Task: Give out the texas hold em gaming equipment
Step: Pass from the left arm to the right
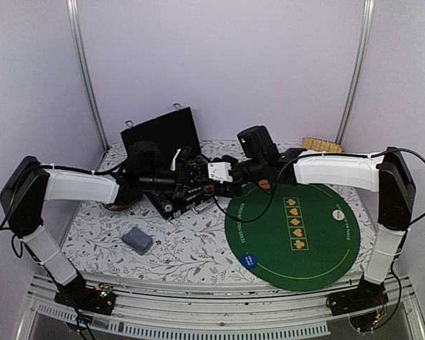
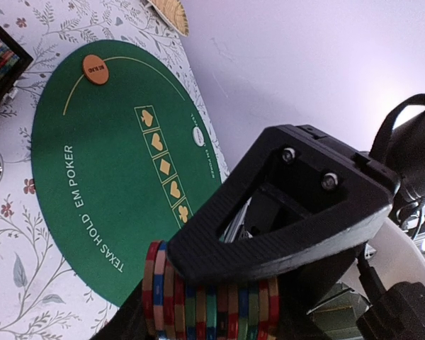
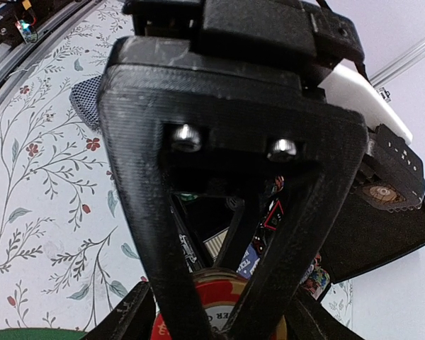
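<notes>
The left claw [image 2: 211, 303] grips striped poker chips [image 2: 198, 312] near the green mat [image 2: 92, 184].

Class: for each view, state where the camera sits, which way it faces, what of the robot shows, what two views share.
Top external: above, behind the robot, facing down on the table; left arm and right arm show.
Left wrist: on the left arm, facing across the green mat; own fingers show.
Right wrist: on the right arm, facing the floral cloth; own fingers show.
Shared: green mat, top external and left wrist.
</notes>
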